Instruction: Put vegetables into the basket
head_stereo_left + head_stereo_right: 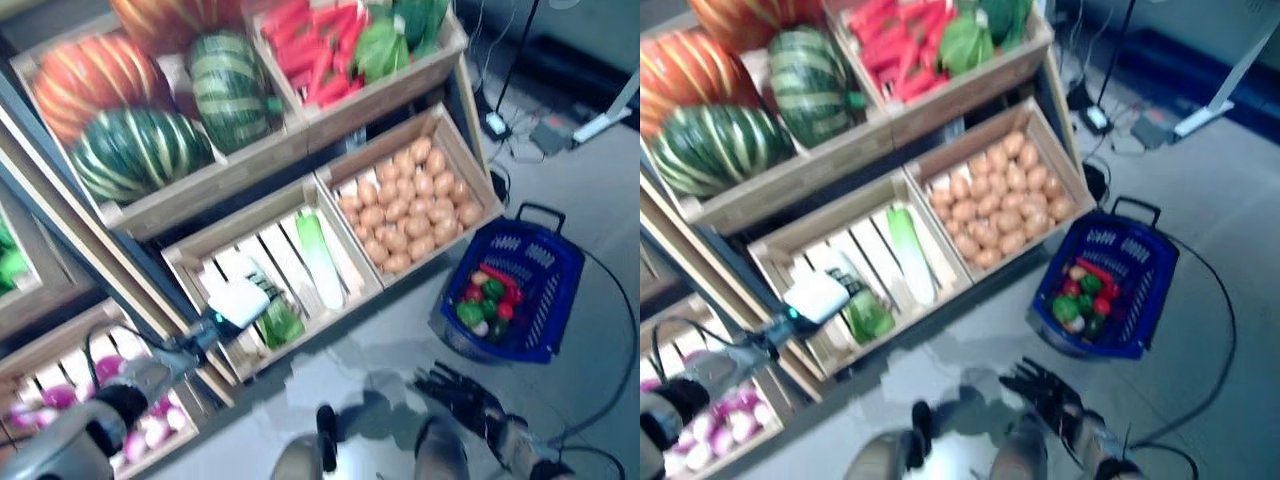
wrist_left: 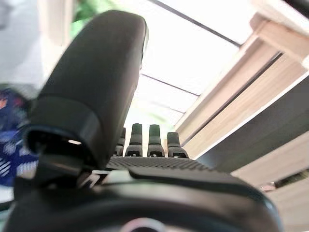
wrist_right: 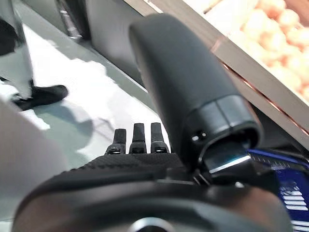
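Observation:
The blue plastic basket [image 1: 545, 262] stands on the floor to the right of the wooden stand. Red and green vegetables [image 1: 488, 298] lie in it. My left hand [image 1: 233, 304] reaches over the lower middle crate [image 1: 190, 262], beside a green leafy vegetable [image 1: 282, 323]. In the left wrist view its thumb [image 2: 96, 72] and fingers [image 2: 149, 140] are straight and hold nothing. My right hand [image 1: 462, 390] hangs low over the floor, in front of and left of the basket, with straight fingers and nothing in it. It also shows in the right wrist view [image 3: 188, 92].
The wooden stand [image 1: 300, 130] with slanted crates takes up the left and middle. A long pale green vegetable [image 1: 320, 260] lies in the same crate as my left hand. Cables and a power strip [image 1: 497, 125] lie on the floor behind the basket.

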Robot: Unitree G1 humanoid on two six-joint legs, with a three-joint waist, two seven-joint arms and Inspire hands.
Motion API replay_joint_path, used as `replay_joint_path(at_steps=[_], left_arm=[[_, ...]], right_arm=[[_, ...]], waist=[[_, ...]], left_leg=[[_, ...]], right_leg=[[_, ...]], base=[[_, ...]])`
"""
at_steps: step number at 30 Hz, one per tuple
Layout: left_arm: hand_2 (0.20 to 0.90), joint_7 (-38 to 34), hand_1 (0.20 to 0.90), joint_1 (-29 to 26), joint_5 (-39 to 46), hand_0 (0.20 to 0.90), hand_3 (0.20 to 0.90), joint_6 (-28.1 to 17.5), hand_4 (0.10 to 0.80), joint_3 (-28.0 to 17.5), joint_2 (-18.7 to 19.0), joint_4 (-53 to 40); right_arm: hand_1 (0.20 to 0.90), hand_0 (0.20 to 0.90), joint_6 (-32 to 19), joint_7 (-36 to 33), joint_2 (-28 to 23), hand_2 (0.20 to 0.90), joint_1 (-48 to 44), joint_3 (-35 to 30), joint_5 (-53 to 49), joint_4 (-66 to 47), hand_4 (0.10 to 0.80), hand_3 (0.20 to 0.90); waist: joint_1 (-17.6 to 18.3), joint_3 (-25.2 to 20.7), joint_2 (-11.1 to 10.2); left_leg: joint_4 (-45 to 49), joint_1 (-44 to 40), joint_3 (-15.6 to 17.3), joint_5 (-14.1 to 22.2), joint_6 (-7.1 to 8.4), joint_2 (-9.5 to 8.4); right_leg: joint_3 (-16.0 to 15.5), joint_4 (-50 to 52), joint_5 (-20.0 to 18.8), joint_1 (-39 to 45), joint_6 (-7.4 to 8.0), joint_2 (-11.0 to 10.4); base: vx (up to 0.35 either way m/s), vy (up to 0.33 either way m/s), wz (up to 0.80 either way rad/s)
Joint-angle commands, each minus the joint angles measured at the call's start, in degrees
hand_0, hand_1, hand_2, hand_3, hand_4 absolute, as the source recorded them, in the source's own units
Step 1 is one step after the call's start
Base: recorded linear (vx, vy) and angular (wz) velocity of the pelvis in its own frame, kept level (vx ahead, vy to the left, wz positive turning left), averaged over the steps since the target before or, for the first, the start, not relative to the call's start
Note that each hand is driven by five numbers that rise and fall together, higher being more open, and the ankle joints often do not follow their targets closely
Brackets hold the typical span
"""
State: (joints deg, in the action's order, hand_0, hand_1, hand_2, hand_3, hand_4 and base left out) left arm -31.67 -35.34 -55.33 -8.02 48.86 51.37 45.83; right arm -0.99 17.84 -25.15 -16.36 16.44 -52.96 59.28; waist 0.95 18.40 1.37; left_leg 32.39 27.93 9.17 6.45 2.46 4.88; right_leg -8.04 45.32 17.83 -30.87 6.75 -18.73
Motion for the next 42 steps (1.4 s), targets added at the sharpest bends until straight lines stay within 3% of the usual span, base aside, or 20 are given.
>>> replay_joint_path(at_steps=[1,8,17,23,27,34,39,40,41,42], left_arm=[[0.900,-5.34,0.900,-7.03,6.09,0.900,0.900,3.56,0.800,-3.76,4.02,0.41],[0.900,-7.80,0.900,-16.00,4.12,0.900,0.900,3.91,0.800,-0.62,5.75,5.36],[0.900,-5.62,0.900,-19.75,0.65,0.900,0.900,4.48,0.800,1.47,8.02,6.05],[0.900,2.87,0.900,-21.41,0.44,0.900,0.900,6.55,0.800,2.80,9.82,5.42],[0.900,12.60,0.900,-20.14,1.41,0.900,0.900,8.53,0.800,2.79,10.45,6.83],[0.900,13.89,0.900,-19.24,2.81,0.900,0.900,6.61,0.800,3.89,10.36,7.95],[0.900,17.16,0.900,-21.28,5.79,0.900,0.900,8.68,0.800,5.48,10.10,9.76],[0.853,18.25,0.853,-22.33,6.52,0.853,0.853,9.53,0.769,6.04,10.28,9.73],[0.693,18.40,0.693,-22.47,6.50,0.693,0.693,9.71,0.662,6.12,10.31,9.63],[0.425,18.50,0.425,-22.81,6.80,0.425,0.425,10.12,0.483,6.35,10.35,9.53]], right_arm=[[0.900,0.900,0.12,4.87,-4.29,0.900,-2.53,-1.41,-5.40,-3.67,0.800,0.900],[0.900,0.900,3.14,8.86,-7.39,0.900,-8.59,0.05,-4.25,-1.64,0.800,0.900],[0.900,0.900,4.32,8.58,-10.04,0.900,-12.09,1.52,-6.55,-4.94,0.800,0.900],[0.900,0.900,4.99,7.51,-12.06,0.900,-13.47,2.51,-6.60,-7.50,0.800,0.900],[0.900,0.900,5.43,6.28,-13.52,0.900,-13.58,2.75,-7.81,-8.64,0.800,0.900],[0.900,0.900,5.53,6.38,-15.75,0.900,-13.69,2.58,-9.61,-8.59,0.800,0.900],[0.900,0.900,3.86,7.70,-16.27,0.900,-15.27,2.35,-11.39,-7.80,0.800,0.900],[0.900,0.900,3.43,7.42,-16.39,0.900,-15.88,2.52,-11.94,-8.11,0.800,0.900],[0.900,0.900,3.31,7.33,-16.37,0.900,-15.95,2.58,-12.06,-8.20,0.800,0.900],[0.900,0.900,3.24,7.17,-16.32,0.900,-16.20,2.74,-12.26,-8.34,0.800,0.900]], waist=[[1.14,0.77,0.71],[1.27,2.14,0.60],[0.94,2.40,0.41],[0.72,2.63,0.32],[0.46,2.47,0.19],[0.64,2.26,0.32],[0.39,2.51,-0.18],[0.25,2.65,-0.40],[0.21,2.64,-0.45],[0.19,2.72,-0.54]], left_leg=[[13.57,4.37,-1.29,14.50,-0.76,3.89],[27.00,15.83,-3.53,18.97,-0.98,4.55],[37.30,25.49,-4.81,22.14,-1.43,5.56],[41.77,31.21,-5.47,22.90,-1.44,6.33],[45.05,35.07,-6.04,23.83,-1.69,6.71],[47.77,39.19,-6.30,24.41,-1.84,7.09],[51.15,44.58,-7.58,24.79,-2.01,6.85],[52.07,46.19,-7.85,24.92,-2.13,6.89],[52.25,46.50,-7.90,24.95,-2.16,6.91],[52.30,46.82,-7.97,24.89,-2.18,6.95]], right_leg=[[3.03,4.95,0.84,-5.78,-3.92,0.19],[5.94,16.77,4.27,-16.82,-4.37,-0.22],[6.75,25.32,6.68,-26.10,-4.47,-0.64],[6.73,28.41,7.01,-31.16,-4.39,-0.62],[6.76,30.50,7.27,-34.88,-4.42,-0.53],[6.98,32.72,7.46,-38.77,-4.73,-0.58],[7.37,35.27,7.59,-43.73,-5.03,-0.53],[7.26,35.96,7.62,-45.29,-5.14,-0.74],[7.23,36.10,7.63,-45.59,-5.16,-0.78],[7.08,36.10,7.56,-45.91,-5.23,-0.80]], base=[[-0.187,0.040,0.08],[-0.108,0.054,-0.02],[-0.068,0.061,-0.02],[-0.057,0.044,0.02],[0.002,0.041,-0.03],[0.010,0.053,-0.03],[-0.032,0.002,0.00],[-0.047,-0.007,0.01],[-0.045,-0.008,0.02],[-0.027,-0.011,0.03]])
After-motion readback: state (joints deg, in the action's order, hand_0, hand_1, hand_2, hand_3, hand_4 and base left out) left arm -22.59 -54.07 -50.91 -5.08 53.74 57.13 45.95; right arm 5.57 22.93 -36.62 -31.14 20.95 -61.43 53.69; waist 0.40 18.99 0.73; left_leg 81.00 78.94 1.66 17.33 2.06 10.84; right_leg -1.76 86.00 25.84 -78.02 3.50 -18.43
